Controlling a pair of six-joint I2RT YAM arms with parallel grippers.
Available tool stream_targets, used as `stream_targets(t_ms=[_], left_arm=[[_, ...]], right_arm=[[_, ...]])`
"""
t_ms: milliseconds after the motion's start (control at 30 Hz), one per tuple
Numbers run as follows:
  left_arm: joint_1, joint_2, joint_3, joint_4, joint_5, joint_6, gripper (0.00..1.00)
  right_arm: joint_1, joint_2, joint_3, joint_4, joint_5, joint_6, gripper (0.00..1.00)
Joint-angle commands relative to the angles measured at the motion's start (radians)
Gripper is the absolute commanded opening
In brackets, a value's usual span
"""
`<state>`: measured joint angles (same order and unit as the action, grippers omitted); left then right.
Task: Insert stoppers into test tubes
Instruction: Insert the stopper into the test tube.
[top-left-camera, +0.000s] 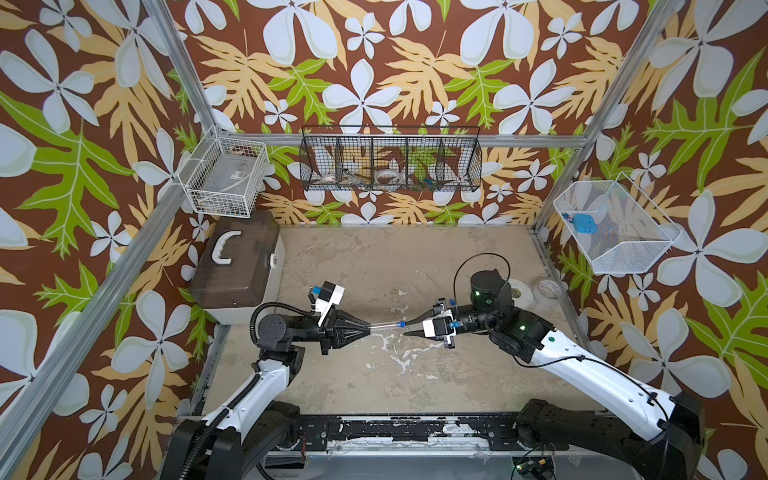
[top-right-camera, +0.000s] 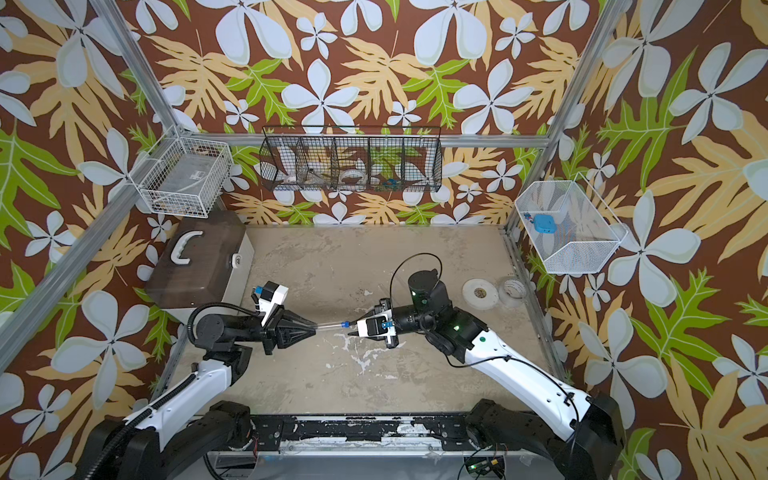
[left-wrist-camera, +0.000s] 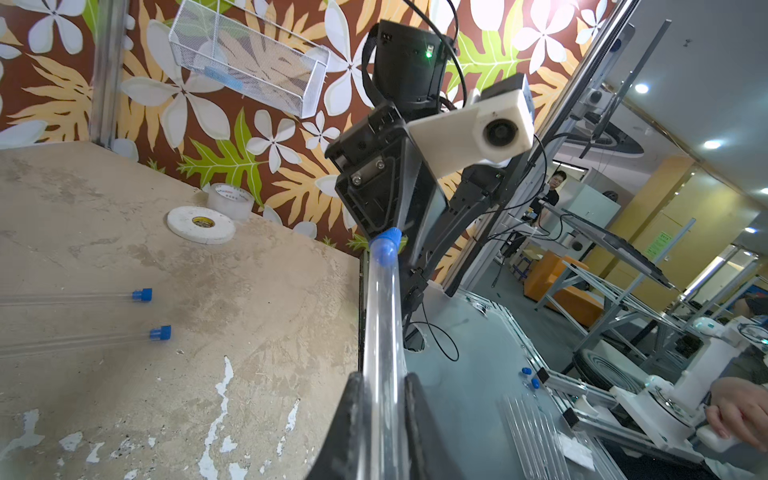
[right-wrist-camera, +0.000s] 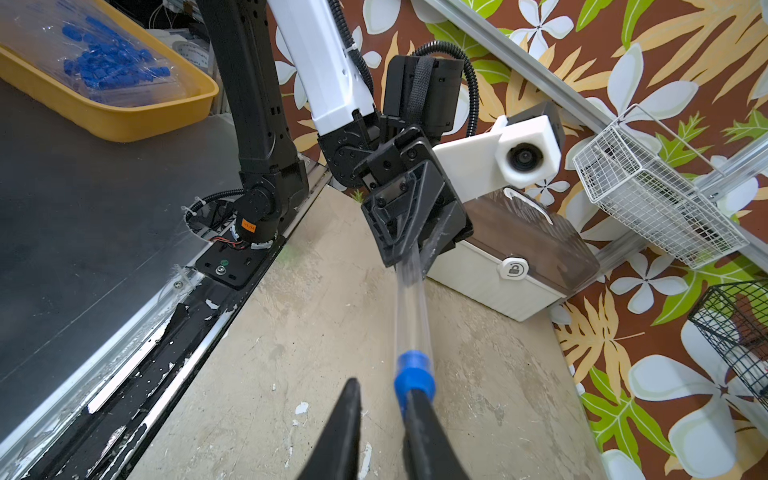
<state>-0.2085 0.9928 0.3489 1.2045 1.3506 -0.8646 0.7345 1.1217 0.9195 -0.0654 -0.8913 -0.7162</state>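
Left end effector (left-wrist-camera: 384, 380) pinching clear test tube (left-wrist-camera: 380, 316) | blue stopper (left-wrist-camera: 385, 245) seated in mouth | right end effector (right-wrist-camera: 382, 388) spread

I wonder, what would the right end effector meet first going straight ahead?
Probably the blue stopper, very near, in the test tube held by the left end effector.

I see a bright-blue stopper (top-left-camera: 401, 323), a clear tube (top-left-camera: 384, 326), a mottled beige surface (top-left-camera: 365, 257), brown floral walls (top-left-camera: 374, 62).
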Motion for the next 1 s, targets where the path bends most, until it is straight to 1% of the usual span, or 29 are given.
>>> stream_targets(t_ms=[0,167,333,567,633,733,967], left_arm=[[-0.012,-0.005,0.019,0.075,-0.068,-0.006,0.00],[-0.007,-0.005,0.018,0.075,-0.070,-0.005,0.00],[-0.006,-0.006,0.015,0.076,-0.064,0.003,0.00],[-0.006,-0.008,0.015,0.075,-0.065,0.001,0.00],[-0.006,-0.008,0.015,0.075,-0.064,-0.001,0.00],[-0.006,-0.006,0.015,0.075,-0.066,-0.001,0.00],[-0.006,-0.002,0.013,0.075,-0.065,0.003,0.00]], right_arm=[[0.027,0.004,-0.014,0.003,0.019,0.002,0.30],[0.026,-0.019,-0.033,-0.002,0.030,0.011,0.33],[0.025,-0.031,-0.036,-0.011,0.078,0.022,0.33],[0.022,-0.031,-0.037,0.001,0.086,0.066,0.33],[0.013,-0.033,-0.040,0.012,0.079,0.087,0.33],[-0.011,-0.031,-0.044,0.048,0.036,0.148,0.33],[-0.018,-0.027,-0.042,0.037,0.019,0.155,0.33]])
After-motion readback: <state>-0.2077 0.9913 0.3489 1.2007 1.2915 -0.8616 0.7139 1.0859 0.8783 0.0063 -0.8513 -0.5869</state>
